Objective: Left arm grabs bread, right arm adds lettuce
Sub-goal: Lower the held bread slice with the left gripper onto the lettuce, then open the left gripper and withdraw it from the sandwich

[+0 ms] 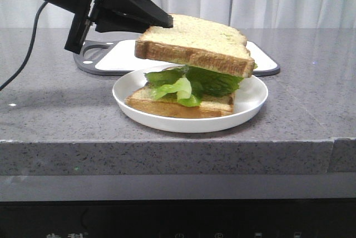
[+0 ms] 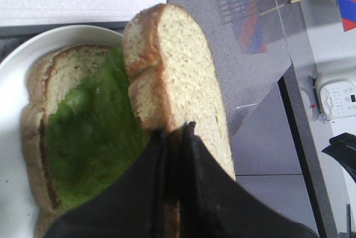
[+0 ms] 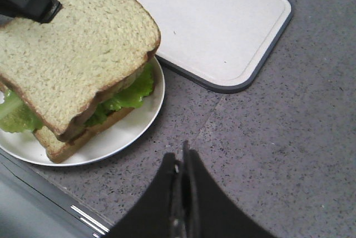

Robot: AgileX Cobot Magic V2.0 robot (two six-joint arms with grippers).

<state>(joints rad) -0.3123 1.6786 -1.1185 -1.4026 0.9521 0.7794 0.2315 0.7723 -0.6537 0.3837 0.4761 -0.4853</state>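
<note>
My left gripper (image 1: 166,22) is shut on the bread (image 1: 194,43), a thick speckled slice with a brown crust, held by its left edge and hanging tilted just above a white plate (image 1: 250,104). On the plate lies a second slice (image 1: 167,107) with the green ruffled lettuce (image 1: 194,82) on top. In the left wrist view the jaws (image 2: 177,132) pinch the bread (image 2: 178,77) edge-on above the lettuce (image 2: 94,138). My right gripper (image 3: 181,157) is shut and empty over the counter beside the plate (image 3: 128,132); it is out of the front view.
A white cutting board (image 1: 111,57) with a dark grey rim lies behind the plate, also seen as the board (image 3: 211,21) in the right wrist view. The grey speckled counter's front edge (image 1: 167,149) runs close below the plate.
</note>
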